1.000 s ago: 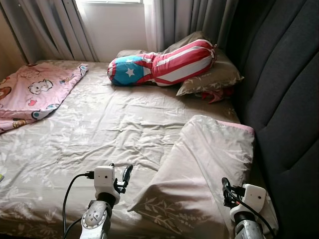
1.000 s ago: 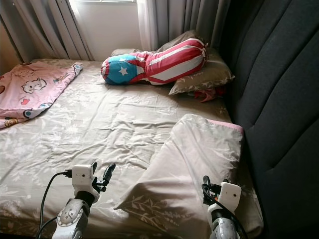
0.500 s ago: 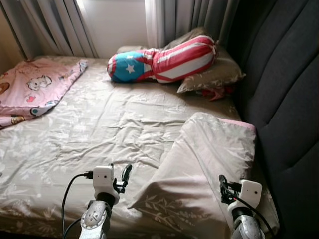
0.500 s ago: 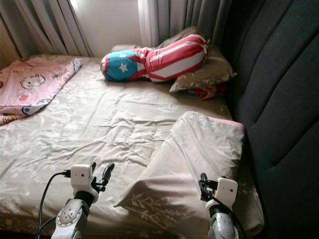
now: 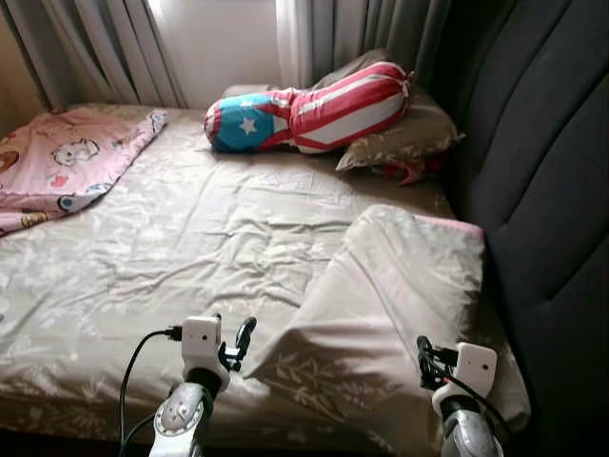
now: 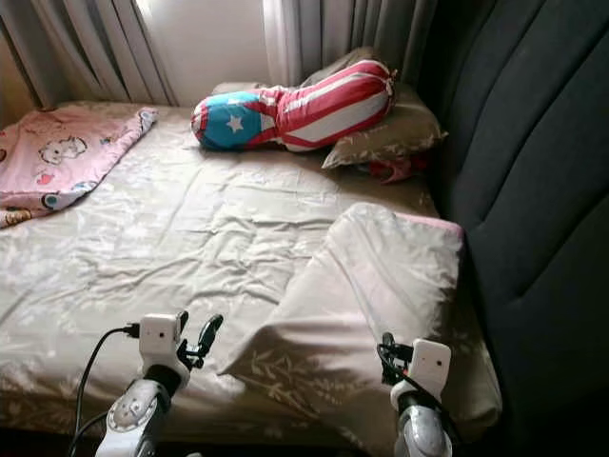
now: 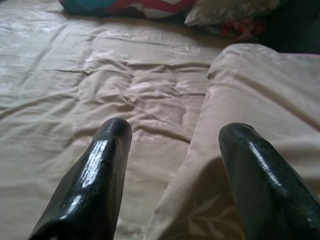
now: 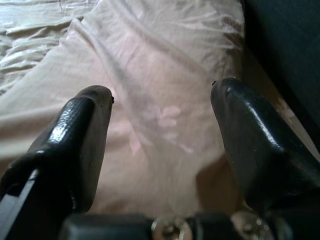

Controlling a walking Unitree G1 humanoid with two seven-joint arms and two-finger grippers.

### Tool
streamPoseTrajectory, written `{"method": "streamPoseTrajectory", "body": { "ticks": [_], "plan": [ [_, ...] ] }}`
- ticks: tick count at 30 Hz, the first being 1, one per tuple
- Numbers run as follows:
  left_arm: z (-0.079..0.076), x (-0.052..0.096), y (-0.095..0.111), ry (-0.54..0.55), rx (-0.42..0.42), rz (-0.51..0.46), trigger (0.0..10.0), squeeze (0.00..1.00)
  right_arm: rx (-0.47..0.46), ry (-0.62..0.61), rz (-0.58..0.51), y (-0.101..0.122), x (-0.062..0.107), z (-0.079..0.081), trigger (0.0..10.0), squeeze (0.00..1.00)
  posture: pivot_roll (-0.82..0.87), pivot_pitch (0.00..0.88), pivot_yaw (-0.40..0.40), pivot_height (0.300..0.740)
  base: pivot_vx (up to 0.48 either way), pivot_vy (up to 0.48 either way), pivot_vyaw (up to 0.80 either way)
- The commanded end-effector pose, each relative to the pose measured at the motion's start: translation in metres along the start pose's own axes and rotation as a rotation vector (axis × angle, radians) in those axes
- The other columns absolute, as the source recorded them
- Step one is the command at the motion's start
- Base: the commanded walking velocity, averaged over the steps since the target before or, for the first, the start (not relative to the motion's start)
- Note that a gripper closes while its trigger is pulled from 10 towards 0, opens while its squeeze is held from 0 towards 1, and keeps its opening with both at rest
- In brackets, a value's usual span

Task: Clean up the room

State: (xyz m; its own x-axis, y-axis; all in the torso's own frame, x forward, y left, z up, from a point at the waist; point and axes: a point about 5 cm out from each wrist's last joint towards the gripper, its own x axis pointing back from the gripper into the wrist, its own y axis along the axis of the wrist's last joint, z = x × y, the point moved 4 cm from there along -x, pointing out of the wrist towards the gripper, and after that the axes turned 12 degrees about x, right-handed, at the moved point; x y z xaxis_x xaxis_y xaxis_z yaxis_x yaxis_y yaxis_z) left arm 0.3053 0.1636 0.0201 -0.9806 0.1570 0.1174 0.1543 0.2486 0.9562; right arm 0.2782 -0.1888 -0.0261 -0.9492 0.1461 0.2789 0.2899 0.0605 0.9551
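A beige leaf-print pillow [image 5: 385,305] lies crooked at the bed's near right, against the dark headboard [image 5: 542,162]. My left gripper [image 5: 238,341] hovers open just off the pillow's near left corner; its fingers [image 7: 100,170] frame that corner and the wrinkled sheet. Above the pillow's near right end my right gripper [image 5: 425,359] is open, its fingers [image 8: 85,135] spread over the pillow [image 8: 160,90]. A red, white and blue star bolster [image 5: 304,109] rests on a second beige pillow [image 5: 404,138] at the far end. A pink cartoon blanket [image 5: 67,162] is bunched at the far left.
The beige sheet [image 5: 181,238] is wrinkled across the middle of the bed. Grey curtains [image 5: 105,48] and a bright window wall close the far side. A red cloth [image 5: 414,171] pokes out under the far pillow. The padded headboard runs along the whole right side.
The camera has shifted slightly, so the whole scene sits a little differently. Both grippers stay low over the pillow's near end, still open.
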Motion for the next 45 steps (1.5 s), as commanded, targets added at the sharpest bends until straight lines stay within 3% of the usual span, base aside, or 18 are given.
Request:
{"method": "streamPoseTrajectory", "body": {
  "ticks": [1,12,19,37,38,40,45],
  "plan": [
    [-0.003,-0.002,0.004,-0.019,-0.011,-0.004,10.0,0.0,0.009,0.022,0.004,0.002,-0.003,0.004,10.0,0.0,-0.09,0.0,-0.034,0.657,0.0,0.0,0.0],
    [-0.004,-0.007,0.003,-0.018,-0.002,0.014,10.0,0.0,-0.053,0.05,0.013,0.007,-0.009,0.014,10.0,0.0,-0.09,0.0,-0.034,0.657,0.046,0.0,0.0],
    [-0.006,-0.004,0.0,-0.016,0.009,0.021,10.0,0.0,-0.036,0.087,0.014,0.006,-0.009,0.019,10.0,0.0,-0.09,0.0,-0.034,0.657,0.264,0.0,0.0],
    [-0.004,-0.003,-0.001,0.0,0.013,0.02,10.0,0.0,-0.035,0.06,0.06,-0.005,-0.009,0.013,10.0,0.0,-0.08,0.0,-0.034,0.657,0.178,0.0,0.0],
    [-0.004,-0.003,-0.001,-0.001,0.013,0.021,10.0,0.0,-0.041,0.057,0.064,-0.006,-0.008,0.013,10.0,0.22,-0.08,0.0,-0.034,0.657,0.0,0.0,0.0],
    [-0.005,-0.003,-0.001,-0.001,0.013,0.023,10.0,0.0,-0.05,0.054,0.076,-0.009,-0.008,0.012,10.0,1.0,-0.08,0.0,-0.034,0.657,0.0,0.0,0.0],
    [-0.006,-0.002,-0.004,-0.006,0.006,0.034,10.0,0.0,-0.101,0.054,0.127,-0.019,-0.003,0.009,10.0,1.0,-0.08,0.0,-0.033,0.657,0.0,0.0,0.0]
  ]
}}
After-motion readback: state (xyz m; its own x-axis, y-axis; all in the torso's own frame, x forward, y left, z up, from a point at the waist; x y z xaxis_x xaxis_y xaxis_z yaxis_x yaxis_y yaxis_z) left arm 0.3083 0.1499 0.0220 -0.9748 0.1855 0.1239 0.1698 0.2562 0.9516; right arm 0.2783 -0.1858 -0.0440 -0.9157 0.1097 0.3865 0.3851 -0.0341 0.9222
